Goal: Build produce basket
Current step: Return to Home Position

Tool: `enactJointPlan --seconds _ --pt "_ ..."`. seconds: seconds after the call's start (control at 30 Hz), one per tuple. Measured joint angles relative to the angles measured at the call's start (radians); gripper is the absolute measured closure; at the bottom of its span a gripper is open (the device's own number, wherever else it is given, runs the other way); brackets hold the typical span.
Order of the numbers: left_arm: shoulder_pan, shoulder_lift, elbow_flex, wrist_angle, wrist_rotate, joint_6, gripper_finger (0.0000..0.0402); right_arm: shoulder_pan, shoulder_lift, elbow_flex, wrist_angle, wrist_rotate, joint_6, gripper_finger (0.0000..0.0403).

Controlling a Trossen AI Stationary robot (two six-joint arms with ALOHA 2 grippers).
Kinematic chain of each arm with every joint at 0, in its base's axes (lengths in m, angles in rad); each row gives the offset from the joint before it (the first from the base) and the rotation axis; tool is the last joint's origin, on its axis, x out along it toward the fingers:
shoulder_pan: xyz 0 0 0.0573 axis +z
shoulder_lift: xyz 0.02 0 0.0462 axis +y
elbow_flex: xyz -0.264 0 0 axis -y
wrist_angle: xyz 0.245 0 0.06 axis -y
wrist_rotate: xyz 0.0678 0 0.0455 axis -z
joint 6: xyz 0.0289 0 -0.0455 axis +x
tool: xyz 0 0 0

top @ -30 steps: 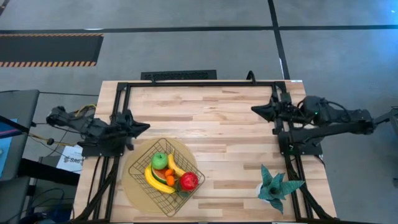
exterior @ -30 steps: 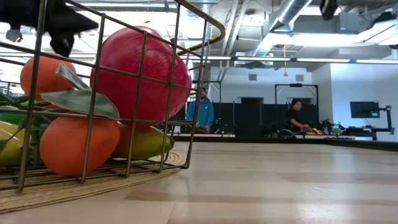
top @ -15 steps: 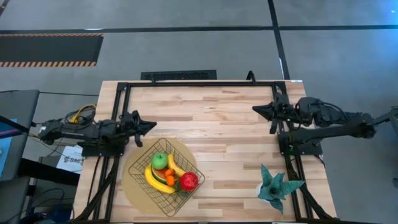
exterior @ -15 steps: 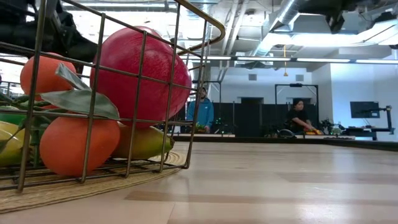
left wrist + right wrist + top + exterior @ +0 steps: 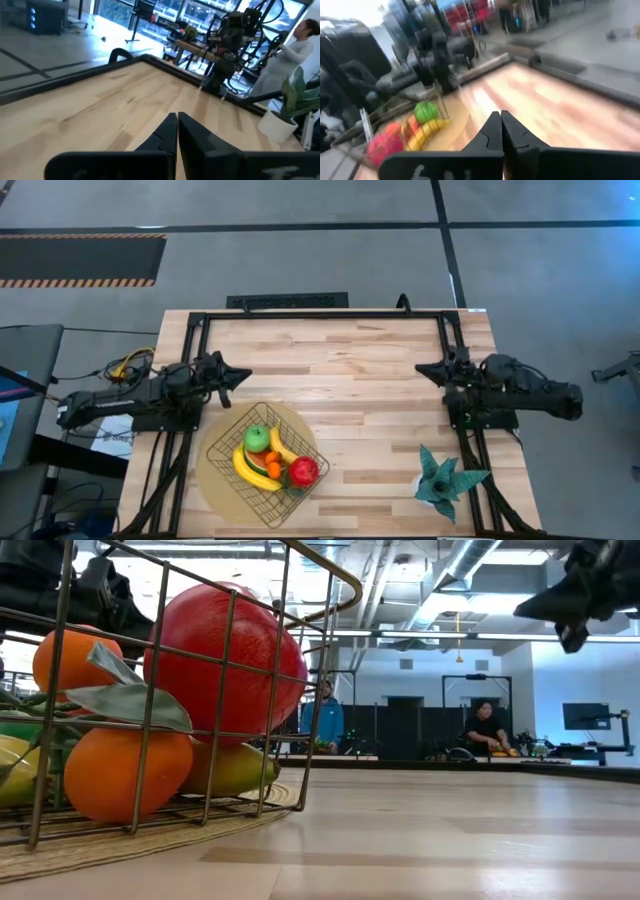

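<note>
While both arms are held well above the bench at opposite edges, a wide stretch of bare wood lies open between their tips. The left arm [image 5: 150,392] hovers along the left edge, its left jaws pressed together. Just beside those jaws, on their front-edge side, the basket [image 5: 234,427] sits on a round tan disc [image 5: 214,486]. It holds a green apple [image 5: 258,439], two bananas [image 5: 253,471], small oranges [image 5: 273,464] and a shiny red fruit [image 5: 303,471]. The right arm [image 5: 515,376] is at the right edge, its right jaws likewise together and pointing inward. A teal plant [image 5: 443,477] stands near them by the front corner.
</note>
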Motion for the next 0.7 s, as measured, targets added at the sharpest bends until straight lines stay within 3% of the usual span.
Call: enactJointPlan --seconds 0.2,0.53,0.7 --pt "0.061 0.013 0.001 -0.003 0.065 0.013 0.0401 -0.004 0.033 -0.058 -0.077 -0.006 0.064 0.0402" --pt "0.127 0.015 0.001 -0.091 0.130 0.012 0.0401 -0.028 -0.002 -0.210 -0.011 0.021 0.150 0.0402" --pt "0.131 0.015 0.001 -0.094 0.128 0.071 0.0401 -0.063 -0.003 -0.218 0.036 0.046 0.089 0.0402"
